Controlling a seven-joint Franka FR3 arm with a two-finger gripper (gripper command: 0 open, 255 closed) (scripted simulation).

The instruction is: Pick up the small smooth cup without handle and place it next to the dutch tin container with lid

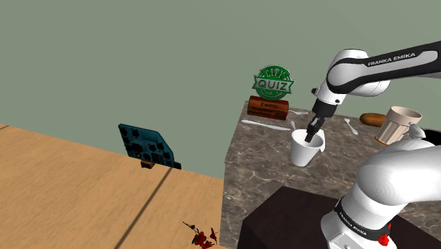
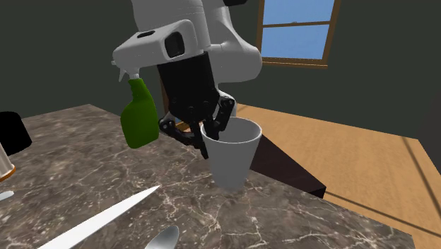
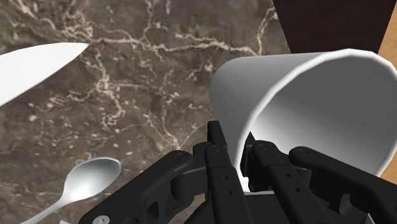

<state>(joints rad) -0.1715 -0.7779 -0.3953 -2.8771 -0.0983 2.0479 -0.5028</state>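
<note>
A plain white cup without handle [image 1: 304, 150] [image 2: 231, 161] stands on the marble counter [image 1: 261, 159], leaning a little. My black gripper [image 1: 311, 134] [image 2: 213, 134] [image 3: 245, 164] is shut on its rim, one finger inside the cup [image 3: 305, 95] and one outside on the wall. Whether the cup's base touches the counter I cannot tell. A brown rectangular tin with lid [image 1: 268, 107] lies at the counter's far end, toward the shoulder view's left of the cup, under a green QUIZ sign [image 1: 273, 83].
A white knife [image 1: 265, 124] [image 2: 99, 219] [image 3: 32, 70] and a spoon [image 2: 161, 240] [image 3: 89, 181] lie near the cup. A tan cup [image 1: 399, 124], a brown loaf [image 1: 372, 119] and a green spray bottle [image 2: 139, 113] stand around. The counter's edge drops to a wooden floor [image 1: 85, 191].
</note>
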